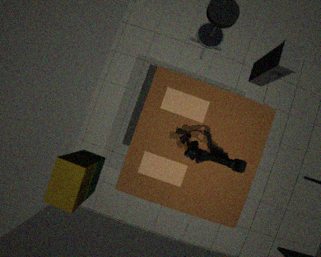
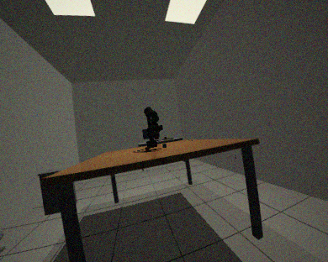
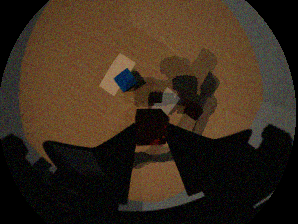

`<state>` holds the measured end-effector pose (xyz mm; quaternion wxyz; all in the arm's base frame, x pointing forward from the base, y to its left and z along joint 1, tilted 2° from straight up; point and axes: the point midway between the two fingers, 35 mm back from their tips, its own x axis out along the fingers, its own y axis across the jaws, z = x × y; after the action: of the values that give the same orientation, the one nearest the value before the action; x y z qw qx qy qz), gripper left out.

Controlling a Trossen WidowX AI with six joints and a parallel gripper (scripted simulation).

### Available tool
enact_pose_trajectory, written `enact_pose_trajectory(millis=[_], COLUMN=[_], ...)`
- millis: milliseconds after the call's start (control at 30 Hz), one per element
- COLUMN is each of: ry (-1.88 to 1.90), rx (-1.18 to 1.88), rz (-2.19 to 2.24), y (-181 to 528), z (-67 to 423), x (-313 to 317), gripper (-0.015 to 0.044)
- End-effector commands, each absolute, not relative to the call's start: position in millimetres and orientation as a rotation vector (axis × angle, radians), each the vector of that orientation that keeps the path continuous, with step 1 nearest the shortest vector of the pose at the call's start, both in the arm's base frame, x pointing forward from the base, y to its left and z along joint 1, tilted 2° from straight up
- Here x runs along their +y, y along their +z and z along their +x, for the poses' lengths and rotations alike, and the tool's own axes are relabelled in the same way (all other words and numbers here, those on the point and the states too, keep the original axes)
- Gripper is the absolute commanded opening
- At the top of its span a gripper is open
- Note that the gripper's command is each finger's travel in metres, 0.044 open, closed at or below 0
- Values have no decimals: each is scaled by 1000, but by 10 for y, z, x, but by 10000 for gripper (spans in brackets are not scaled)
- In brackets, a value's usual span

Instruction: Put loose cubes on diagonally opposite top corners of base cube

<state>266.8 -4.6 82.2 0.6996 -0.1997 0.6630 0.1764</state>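
Note:
My gripper (image 3: 150, 126) is shut on a very dark red cube (image 3: 151, 131), which shows between the fingertips in the wrist view. The cube looks held above the table; its exact height and tilt are hard to judge. A blue cube (image 3: 126, 80) (image 1: 188, 155) lies apart from the gripper, up and left in the wrist view. Another dark red block (image 3: 192, 109) stands to the right of the held cube, partly lost in shadow. Which of these two is the fixed base cube I cannot tell. A small dark cube (image 2: 164, 145) shows beside the gripper in the exterior view.
The black arm (image 1: 217, 158) reaches across the wooden table (image 1: 244, 123) (image 2: 115, 158). Its shadows darken the area around the blocks. Bright light patches (image 1: 184, 104) (image 1: 162, 169) lie on the table top. A yellow box-shaped thing (image 1: 65, 185) stands off the table.

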Motion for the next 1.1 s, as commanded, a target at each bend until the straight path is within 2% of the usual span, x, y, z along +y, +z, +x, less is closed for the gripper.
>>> enact_pose_trajectory(millis=[0, 567, 1067], ry=[367, 260, 256], rx=[1480, 1494, 1495], rz=[-419, -300, -295], y=[773, 536, 467], z=[2699, 2774, 2780], x=[53, 524, 542], gripper=[105, 105, 105])
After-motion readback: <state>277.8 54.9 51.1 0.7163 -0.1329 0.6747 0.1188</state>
